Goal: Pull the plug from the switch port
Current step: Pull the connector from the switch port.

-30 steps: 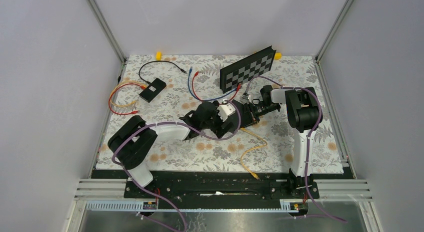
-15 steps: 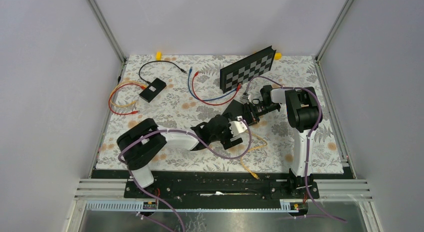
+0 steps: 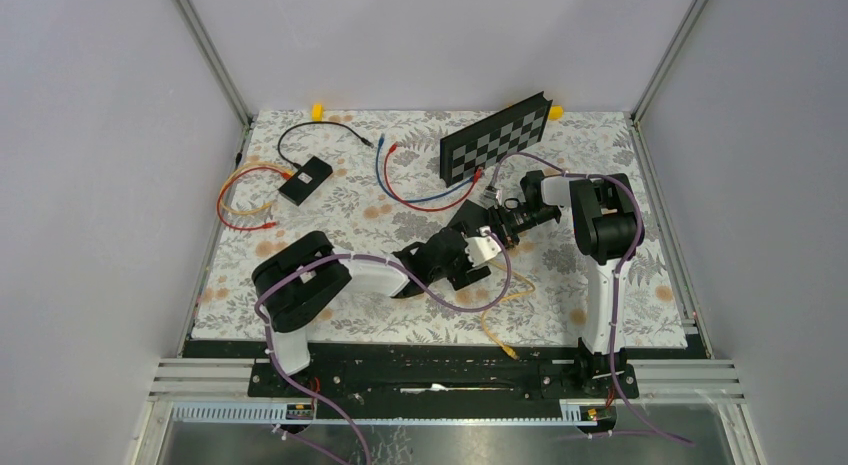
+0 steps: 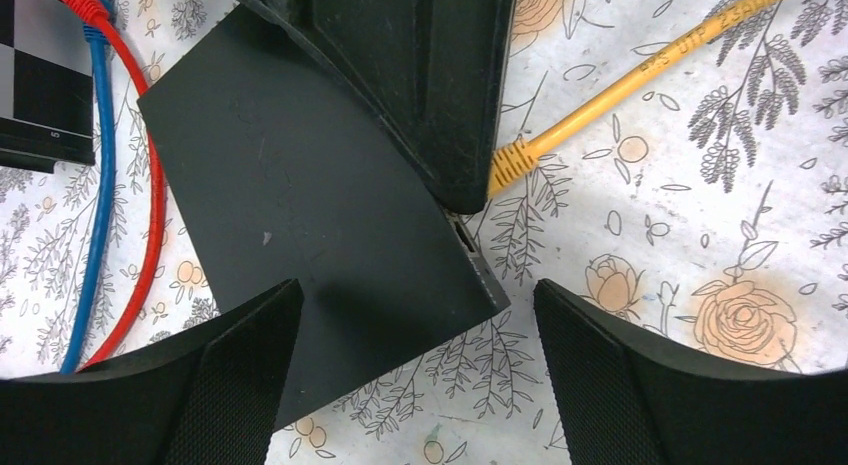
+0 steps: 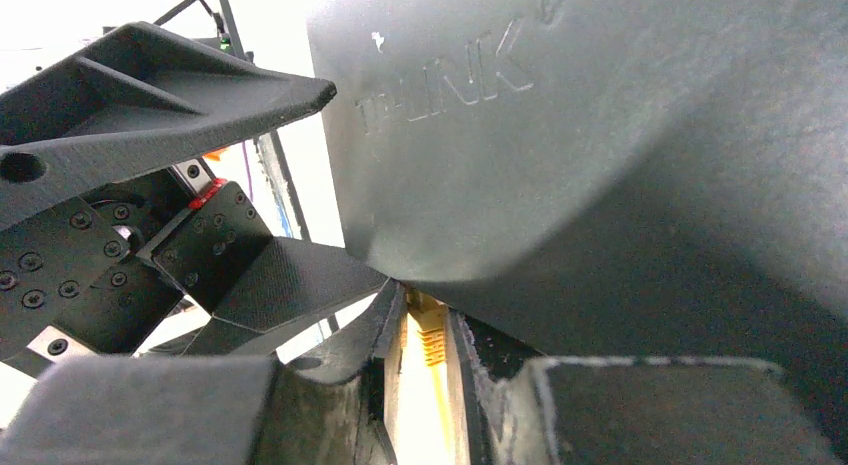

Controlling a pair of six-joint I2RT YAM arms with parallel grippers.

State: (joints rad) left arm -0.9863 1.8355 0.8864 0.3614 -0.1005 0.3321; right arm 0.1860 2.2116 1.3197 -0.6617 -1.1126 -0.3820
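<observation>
My right gripper [image 5: 425, 370] pinches the plug [image 4: 512, 163] at the switch [image 4: 300, 215]; my left gripper [image 4: 420, 385], spread wide over it, should clamp before I pull.

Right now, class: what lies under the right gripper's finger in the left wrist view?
The yellow plug pokes out from under it, beside the switch. Its tip and the port are covered.

Left arm [image 3: 345, 275] stretched low toward the right, left gripper [image 4: 415, 310] facing down, fingers [image 4: 230, 375] spread wide, right arm [image 3: 605, 225] elbow raised, reaching left, right gripper [image 3: 495, 225] pinched onto yellow plug [image 4: 512, 163].
</observation>
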